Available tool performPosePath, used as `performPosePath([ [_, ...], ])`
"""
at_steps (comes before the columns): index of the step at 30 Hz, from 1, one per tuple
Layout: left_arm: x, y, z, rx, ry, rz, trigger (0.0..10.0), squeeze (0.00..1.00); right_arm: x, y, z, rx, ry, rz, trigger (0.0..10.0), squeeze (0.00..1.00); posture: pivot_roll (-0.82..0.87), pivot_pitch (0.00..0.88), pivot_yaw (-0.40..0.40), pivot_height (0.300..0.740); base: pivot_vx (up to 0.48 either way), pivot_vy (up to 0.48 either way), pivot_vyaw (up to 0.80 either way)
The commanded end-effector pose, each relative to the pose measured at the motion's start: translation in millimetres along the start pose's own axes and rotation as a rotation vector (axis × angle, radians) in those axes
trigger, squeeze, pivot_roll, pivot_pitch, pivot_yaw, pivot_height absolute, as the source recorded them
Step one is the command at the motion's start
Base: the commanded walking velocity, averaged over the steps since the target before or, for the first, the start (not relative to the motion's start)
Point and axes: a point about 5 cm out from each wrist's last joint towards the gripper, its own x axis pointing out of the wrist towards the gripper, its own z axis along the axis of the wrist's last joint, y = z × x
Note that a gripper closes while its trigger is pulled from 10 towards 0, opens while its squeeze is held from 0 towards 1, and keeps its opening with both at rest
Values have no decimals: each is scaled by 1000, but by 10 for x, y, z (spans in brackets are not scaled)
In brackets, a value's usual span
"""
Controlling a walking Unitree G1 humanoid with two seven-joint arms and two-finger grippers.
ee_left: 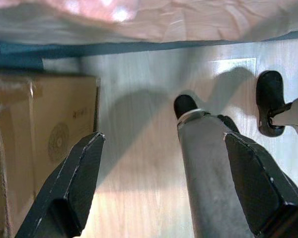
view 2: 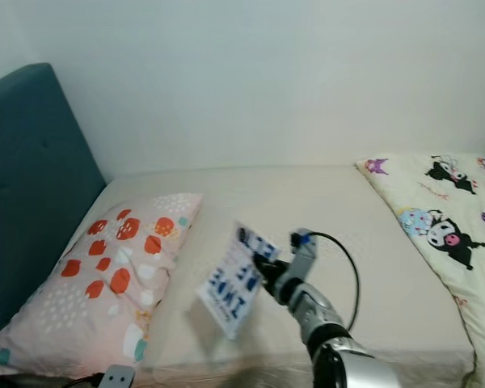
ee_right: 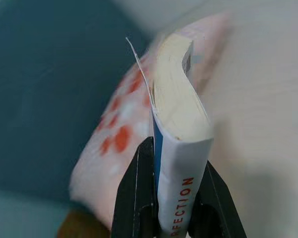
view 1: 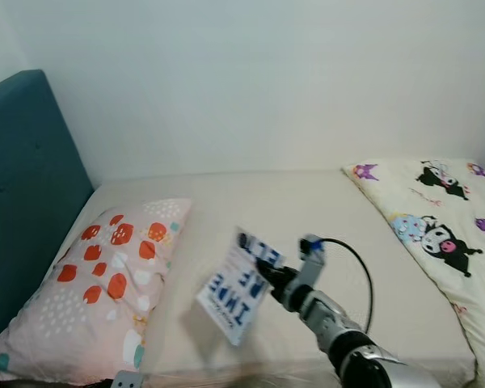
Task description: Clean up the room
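Observation:
My right gripper is shut on a white paperback book with blue block letters, holding it tilted in the air above the bed's beige sheet. The right wrist view looks along the book's spine clamped between the two black fingers, with cream pages above. A pink pillow with red and white spots lies to the book's left, against the teal headboard. My left gripper hangs open beside the bed, over pale wooden floor.
A cream duvet printed with cartoon figures covers the bed's right side. A white wall runs behind the bed. In the left wrist view a cardboard box stands on the floor, next to my own leg and foot.

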Motion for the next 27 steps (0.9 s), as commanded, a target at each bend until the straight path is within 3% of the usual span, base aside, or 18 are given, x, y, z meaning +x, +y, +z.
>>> performPosePath([
  [1, -6, 35, -27, 16, 4, 8, 10000, 0, 58, 101, -12, -42, 34, 63, 10000, 0, 23, 17, -10, 740, 0, 0, 0],
  [8, -5, 15, -23, 8, -2, 9, 10000, 0, 73, 113, -100, -59, 61, 18, 10000, 0, 36, 28, -21, 740, 0, 0, 0],
  [13, -31, 46, -134, 19, -2, 4, 10000, 0, 50, 31, -66, 4, 29, -79, 10000, 0, 70, 123, -16, 725, 0, 0, 0],
  [21, -53, 100, -228, 2, 13, 23, 10000, 0, 129, 116, 83, -29, -10, -45, 10000, 0, 89, 135, -26, 690, 0, 0, 0],
  [27, -50, 50, -221, -15, 4, 18, 10000, 0, 147, 136, 131, -24, -28, -35, 10000, 0, 101, 151, -40, 665, 0, 0, 0],
])
